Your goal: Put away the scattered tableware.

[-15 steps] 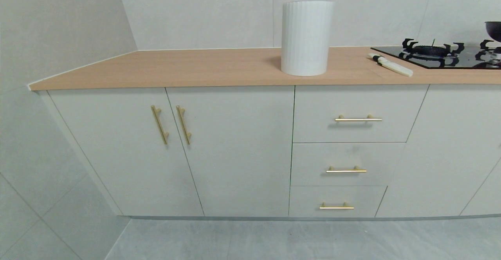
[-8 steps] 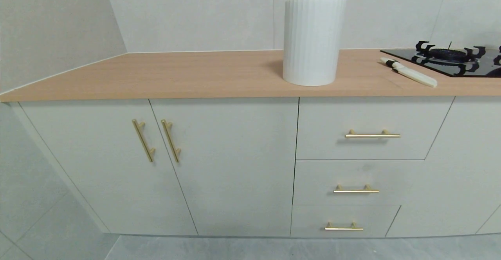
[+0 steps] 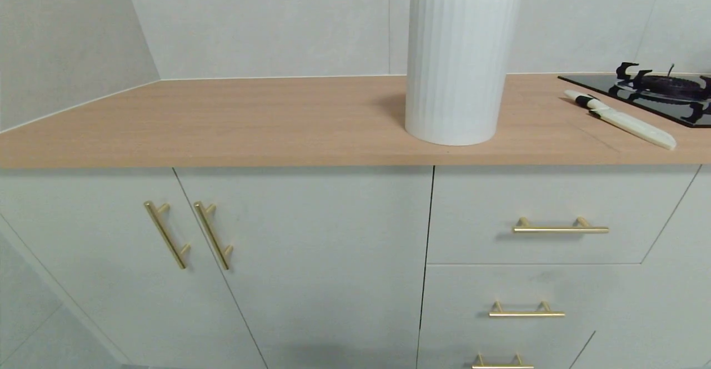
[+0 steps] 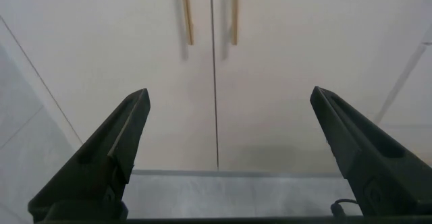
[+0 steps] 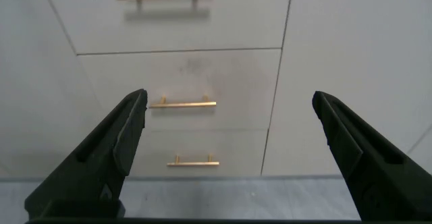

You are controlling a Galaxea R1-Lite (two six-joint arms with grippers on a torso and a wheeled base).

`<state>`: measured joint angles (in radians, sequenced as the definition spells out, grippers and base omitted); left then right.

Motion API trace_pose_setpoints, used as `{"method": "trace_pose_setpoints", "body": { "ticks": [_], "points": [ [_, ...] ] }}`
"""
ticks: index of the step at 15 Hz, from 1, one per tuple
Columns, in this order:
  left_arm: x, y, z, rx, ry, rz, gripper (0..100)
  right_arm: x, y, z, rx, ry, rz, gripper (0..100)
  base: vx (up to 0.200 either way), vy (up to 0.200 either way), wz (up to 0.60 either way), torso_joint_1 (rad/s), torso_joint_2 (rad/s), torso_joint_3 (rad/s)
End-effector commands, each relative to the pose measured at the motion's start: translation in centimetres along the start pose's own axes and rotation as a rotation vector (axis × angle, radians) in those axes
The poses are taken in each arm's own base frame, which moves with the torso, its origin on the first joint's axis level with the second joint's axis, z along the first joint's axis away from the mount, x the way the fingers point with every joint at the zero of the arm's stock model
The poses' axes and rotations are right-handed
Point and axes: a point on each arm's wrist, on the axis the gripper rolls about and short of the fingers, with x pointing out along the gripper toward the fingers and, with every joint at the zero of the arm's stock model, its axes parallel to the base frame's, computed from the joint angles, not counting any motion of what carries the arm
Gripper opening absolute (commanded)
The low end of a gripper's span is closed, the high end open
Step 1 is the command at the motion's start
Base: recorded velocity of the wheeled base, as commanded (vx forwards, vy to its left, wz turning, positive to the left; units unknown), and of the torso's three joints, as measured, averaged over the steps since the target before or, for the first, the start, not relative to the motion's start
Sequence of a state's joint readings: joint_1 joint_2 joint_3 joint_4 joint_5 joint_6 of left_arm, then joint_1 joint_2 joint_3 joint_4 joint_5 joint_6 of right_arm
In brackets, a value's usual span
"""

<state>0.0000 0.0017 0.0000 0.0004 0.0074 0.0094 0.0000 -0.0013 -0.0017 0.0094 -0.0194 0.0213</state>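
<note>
A tall white ribbed holder (image 3: 460,66) stands upright on the wooden countertop (image 3: 250,119). To its right a knife (image 3: 620,119) with a white blade and black-and-white handle lies flat near the hob. My left gripper (image 4: 229,106) is open, low down in front of the double cabinet doors (image 4: 214,75). My right gripper (image 5: 229,106) is open too, facing the stacked drawers (image 5: 182,82). Nothing sits between the fingers of either one.
A black gas hob (image 3: 655,88) with pan supports occupies the counter's far right. Below the counter are two doors with gold handles (image 3: 189,235) and drawers with gold bar handles (image 3: 560,228). A tiled wall closes the left side.
The whole head view has shifted: the camera has come closer to the counter, so the holder and knife look larger. Nothing on the counter has moved.
</note>
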Motion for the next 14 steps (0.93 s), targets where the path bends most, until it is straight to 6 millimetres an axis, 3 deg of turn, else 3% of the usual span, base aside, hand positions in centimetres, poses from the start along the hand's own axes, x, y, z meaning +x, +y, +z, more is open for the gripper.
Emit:
{"method": "trace_pose_setpoints", "body": {
  "ticks": [1,3,11,14],
  "points": [
    [0.00,0.00,0.00,0.000,-0.001,0.000,100,0.01,0.00,-0.02,0.000,0.003,-0.001,100,0.200,0.000,0.00,0.002,0.00,0.002],
    [0.00,0.00,0.00,0.000,-0.001,0.000,100,0.01,0.00,0.00,0.000,0.001,-0.001,100,0.200,0.000,0.00,0.007,0.00,0.000],
    [-0.01,0.00,0.05,0.001,-0.002,0.000,100,0.01,0.00,0.00,0.000,0.001,-0.001,100,0.000,0.000,0.00,0.000,0.00,0.000],
    [0.00,0.00,0.00,0.001,-0.001,0.000,100,0.01,0.00,0.00,0.000,0.001,-0.001,100,0.000,-0.200,0.00,-0.002,0.01,0.002]
  ]
}}
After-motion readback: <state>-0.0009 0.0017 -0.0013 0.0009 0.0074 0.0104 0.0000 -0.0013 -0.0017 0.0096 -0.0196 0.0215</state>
